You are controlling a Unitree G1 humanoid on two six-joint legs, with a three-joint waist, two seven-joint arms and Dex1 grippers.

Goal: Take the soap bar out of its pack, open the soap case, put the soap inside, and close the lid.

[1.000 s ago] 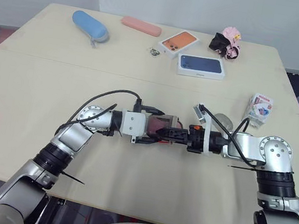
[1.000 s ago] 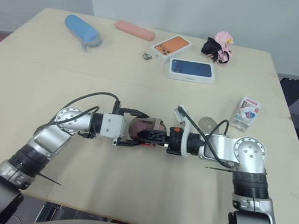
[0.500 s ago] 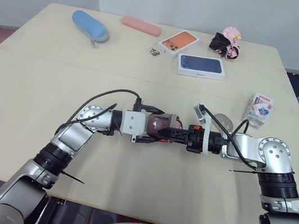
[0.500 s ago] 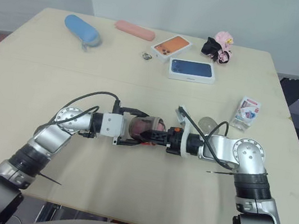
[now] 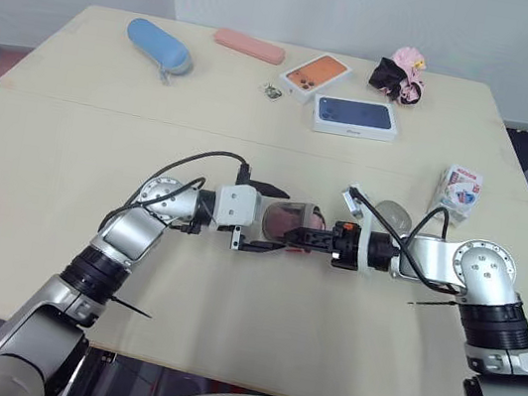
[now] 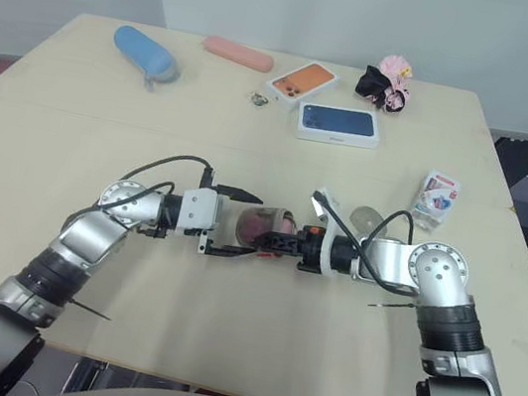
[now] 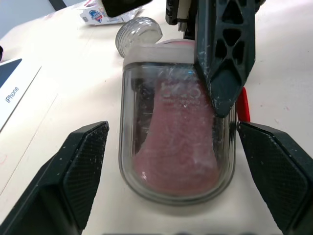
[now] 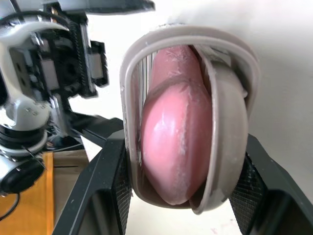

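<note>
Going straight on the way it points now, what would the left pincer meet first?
The soap case, with the pink soap inside. It lies between the open fingers of the left pincer, apart from both. The right pincer grips its far end.

One clear soap case (image 5: 285,224) holds one pink soap bar (image 8: 176,127). One soap pack (image 5: 458,192). Two phone boxes: an orange box (image 5: 316,74) and a blue box (image 5: 355,115). Two oblong pouches: a blue pouch (image 5: 159,47) and a pink pouch (image 5: 249,46). One clear dome (image 5: 394,217), one pink-and-black bundle (image 5: 400,74), one small metal trinket (image 5: 273,91).
</note>
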